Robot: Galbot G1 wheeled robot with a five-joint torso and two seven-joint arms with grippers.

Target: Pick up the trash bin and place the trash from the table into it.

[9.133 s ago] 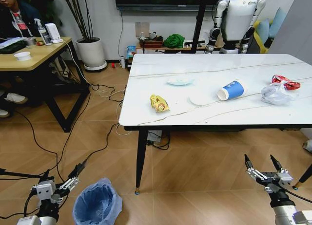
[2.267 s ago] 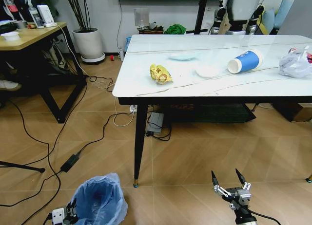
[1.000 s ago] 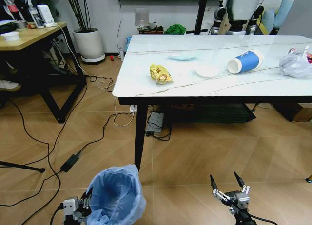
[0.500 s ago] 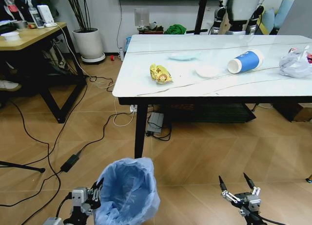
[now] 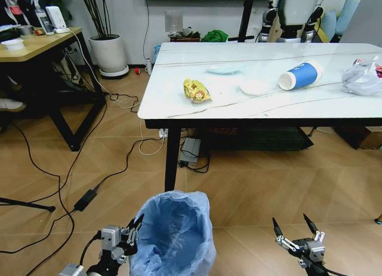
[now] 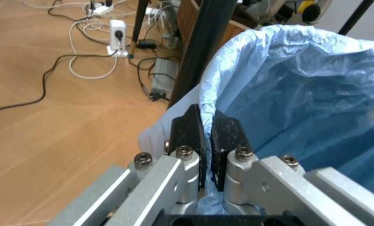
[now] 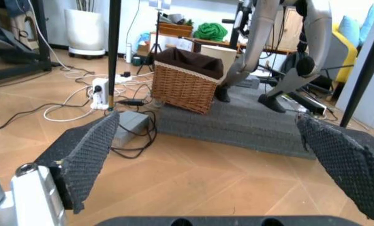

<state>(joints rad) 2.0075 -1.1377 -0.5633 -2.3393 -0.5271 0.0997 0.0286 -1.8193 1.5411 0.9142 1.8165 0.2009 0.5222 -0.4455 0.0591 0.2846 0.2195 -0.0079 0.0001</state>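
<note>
At the far left of the head view a light wooden desk [image 5: 36, 49] with a black frame stands beside a white planter [image 5: 109, 54], and black cables [image 5: 89, 195] trail across the wooden floor. Low in the foreground the left gripper [image 5: 132, 232] pinches the frilly rim of the trash bin [image 5: 176, 237], its two black fingers [image 6: 193, 132] pressed close together on the light-blue bag in the left wrist view [image 6: 206, 141]; the bin [image 6: 300, 99] sits lifted in front of the table's near black leg [image 5: 172, 159], its open mouth facing up. Above it stretches the table [image 5: 334, 112], its white marble-look top carrying the trash: a yellow snack packet [image 5: 196, 91] near the left front edge, a pale film-like piece [image 5: 222, 68] farther back, a white round lid [image 5: 254, 87] just right of the packet, a blue-and-white paper cup [image 5: 300, 75] lying on its side, and a crumpled clear plastic film [image 5: 360, 79] at the right edge with a bit of red wrapper [image 5: 358, 62] touching it. At the lower right the right gripper [image 5: 296, 231] hangs empty above the floor with its fingers spread wide, well apart from the bin; in the right wrist view its textured pads [image 7: 89, 150] frame a wicker basket [image 7: 187, 84] under the table.
</note>
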